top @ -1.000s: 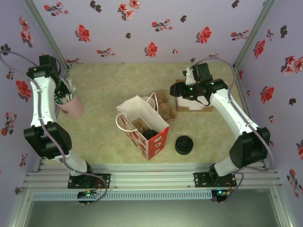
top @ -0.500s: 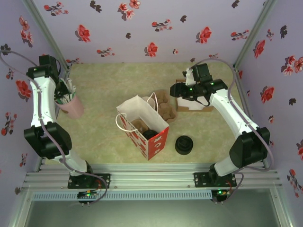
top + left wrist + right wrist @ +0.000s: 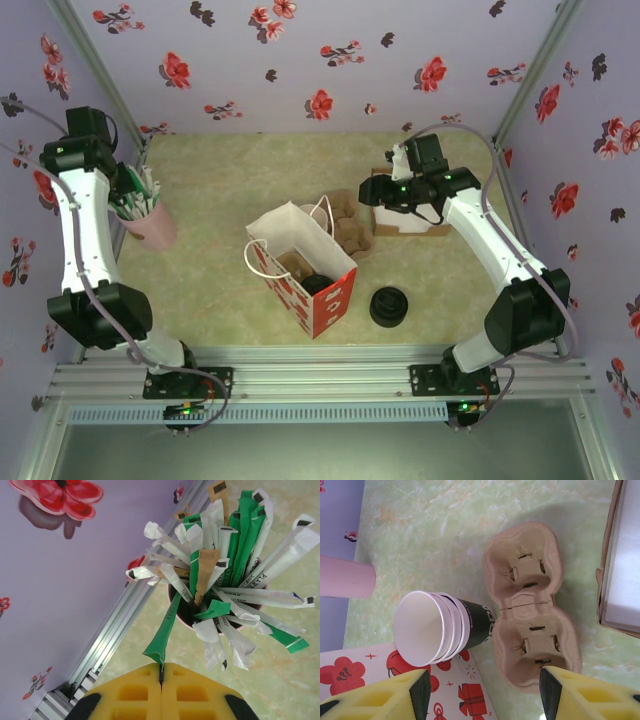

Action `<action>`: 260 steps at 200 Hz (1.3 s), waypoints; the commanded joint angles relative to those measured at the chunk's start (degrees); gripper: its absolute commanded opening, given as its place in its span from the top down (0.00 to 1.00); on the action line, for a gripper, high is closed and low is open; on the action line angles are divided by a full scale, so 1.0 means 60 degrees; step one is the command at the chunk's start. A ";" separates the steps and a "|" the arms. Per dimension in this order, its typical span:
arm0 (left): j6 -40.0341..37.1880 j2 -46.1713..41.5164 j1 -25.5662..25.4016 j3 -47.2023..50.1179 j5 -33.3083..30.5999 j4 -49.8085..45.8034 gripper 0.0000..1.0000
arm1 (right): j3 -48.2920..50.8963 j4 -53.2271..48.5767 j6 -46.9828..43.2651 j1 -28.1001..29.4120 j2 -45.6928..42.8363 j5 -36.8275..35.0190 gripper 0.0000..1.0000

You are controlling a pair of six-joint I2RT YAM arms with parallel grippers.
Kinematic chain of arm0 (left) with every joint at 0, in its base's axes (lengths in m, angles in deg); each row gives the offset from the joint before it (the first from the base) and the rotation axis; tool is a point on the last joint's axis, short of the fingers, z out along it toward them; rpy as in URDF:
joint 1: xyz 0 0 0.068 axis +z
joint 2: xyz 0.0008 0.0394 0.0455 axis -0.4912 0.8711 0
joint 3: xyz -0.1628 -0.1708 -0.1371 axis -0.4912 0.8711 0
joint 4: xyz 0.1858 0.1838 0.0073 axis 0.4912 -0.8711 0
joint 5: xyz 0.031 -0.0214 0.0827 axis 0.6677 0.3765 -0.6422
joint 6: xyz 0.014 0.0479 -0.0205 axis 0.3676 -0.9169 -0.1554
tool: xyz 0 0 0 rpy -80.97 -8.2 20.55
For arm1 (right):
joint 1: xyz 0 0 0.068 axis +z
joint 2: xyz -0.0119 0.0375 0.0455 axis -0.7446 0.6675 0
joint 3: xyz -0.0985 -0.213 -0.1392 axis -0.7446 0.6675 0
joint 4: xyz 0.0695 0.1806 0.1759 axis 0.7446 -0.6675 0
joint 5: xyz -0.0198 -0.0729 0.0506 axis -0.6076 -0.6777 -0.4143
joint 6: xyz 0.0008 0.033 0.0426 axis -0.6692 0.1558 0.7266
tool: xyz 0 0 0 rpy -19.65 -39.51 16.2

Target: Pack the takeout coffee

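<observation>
The takeout coffee [image 3: 316, 284] shows as a round black lid inside the red-and-white paper bag [image 3: 337, 300]; its cup is hidden by the bag walls. My left gripper [image 3: 161, 674] is shut on the tip of a green stick packet [image 3: 168, 625], which still reaches into the pink cup [image 3: 152, 227] of packets at the far left. My right gripper [image 3: 485, 695] stands open above the stack of lidless cups [image 3: 437, 627] and the cardboard carrier [image 3: 532, 605], holding nothing.
A stack of black lids [image 3: 389, 306] sits right of the bag. A cardboard box [image 3: 408, 222] lies under the right arm. Several white, green and brown packets [image 3: 235, 565] fan out of the pink cup. Metal rails run along the walls.
My left gripper has shut on the green packet, and the left arm has risen and drawn back toward the left wall. The right arm has hardly moved.
</observation>
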 commanded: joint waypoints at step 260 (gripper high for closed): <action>0.0949 -0.1557 -0.2332 -0.4363 0.7373 -0.0237 1.00 | -0.0652 -0.1243 0.0417 0.0140 -0.1284 -0.1537 0.10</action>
